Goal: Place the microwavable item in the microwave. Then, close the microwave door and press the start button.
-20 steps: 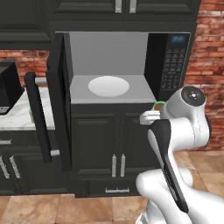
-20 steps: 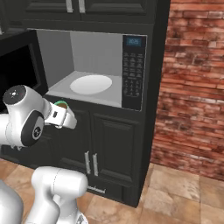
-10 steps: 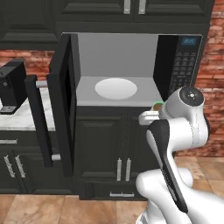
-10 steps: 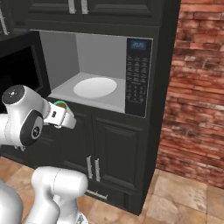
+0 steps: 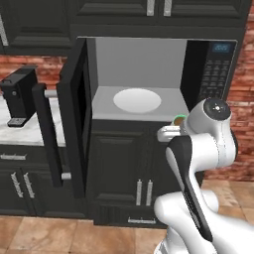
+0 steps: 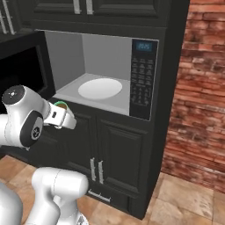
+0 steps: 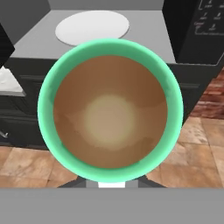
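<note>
Green-rimmed cup (image 7: 109,109), brown inside, carried at the gripper (image 6: 61,115); fingertips hidden beneath it, so jaw spread cannot be judged. Cup sits just before the open microwave (image 5: 149,69), outside its front edge. Beyond: bare white turntable (image 5: 137,100); microwave door (image 5: 74,114) swung wide left.

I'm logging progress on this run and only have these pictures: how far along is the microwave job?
Done: the small green-rimmed white cup is grasped by the gripper and carried in front of the large black microwave, whose wide black door stands open.
In hand: the cup is outside the cavity, below the white round turntable.
Left: set the cup inside, close the door, press start on the keypad panel.
</note>
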